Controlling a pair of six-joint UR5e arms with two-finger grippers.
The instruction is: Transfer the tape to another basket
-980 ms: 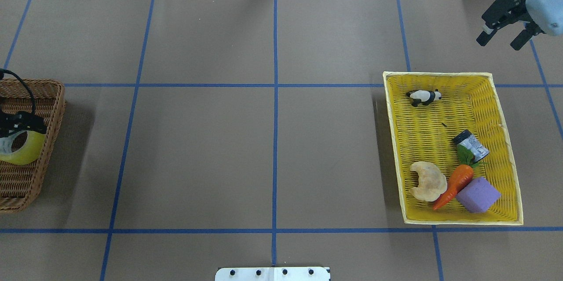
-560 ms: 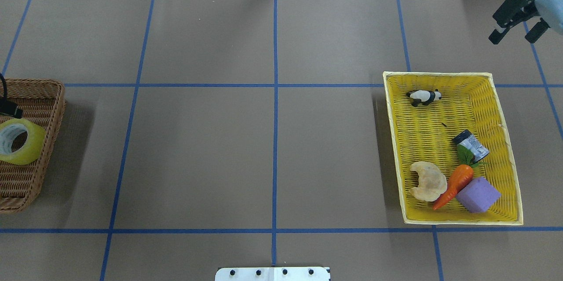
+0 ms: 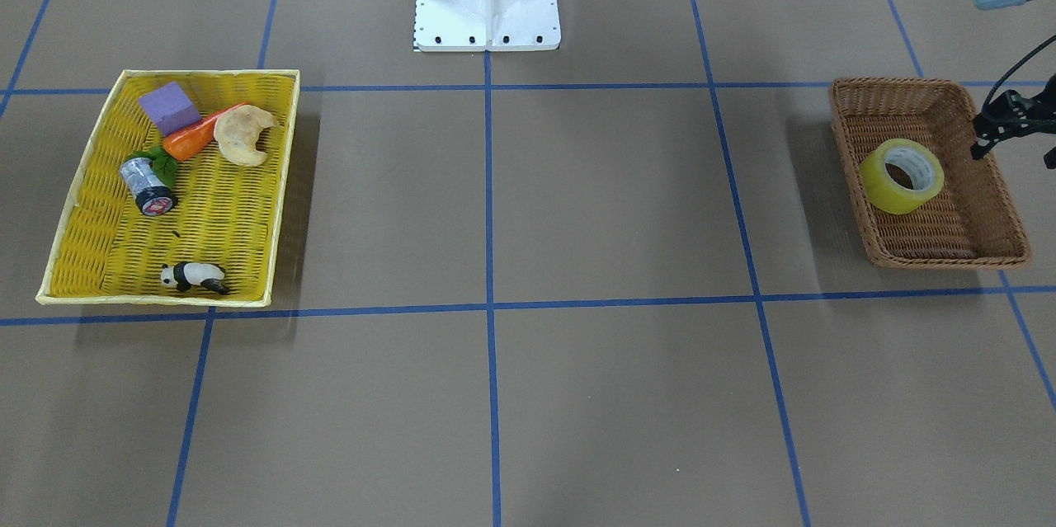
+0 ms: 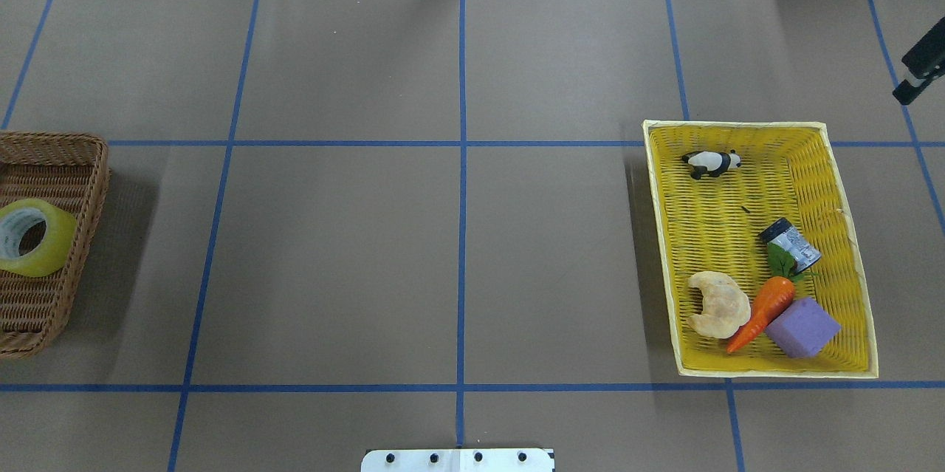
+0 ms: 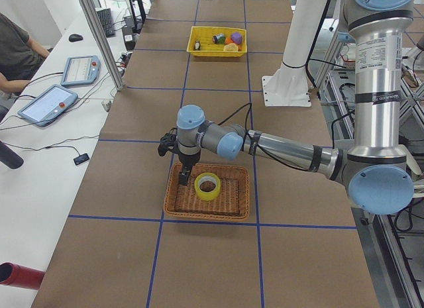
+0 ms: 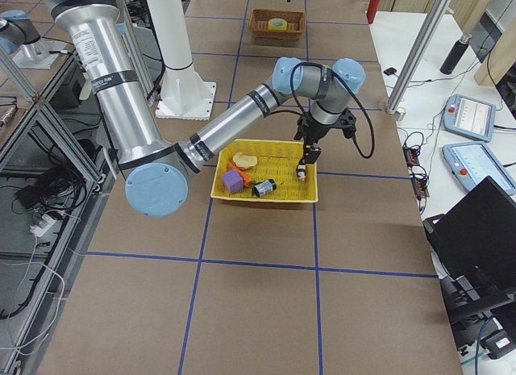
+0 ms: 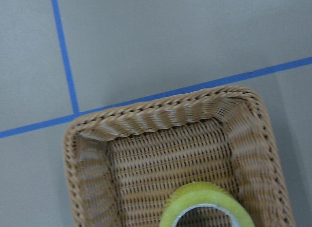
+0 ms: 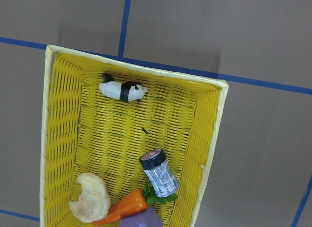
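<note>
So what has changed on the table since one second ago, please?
The left gripper drew back from the basket, out of the overhead view. The right gripper moved away towards the robot's right. The tape, the basket and the yellow tray stayed put.

Yellow tape rests inside brown wicker basket.

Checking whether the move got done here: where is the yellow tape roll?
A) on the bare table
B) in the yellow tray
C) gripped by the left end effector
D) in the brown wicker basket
D: the tape lies inside the brown wicker basket, with nothing gripping it.
</note>
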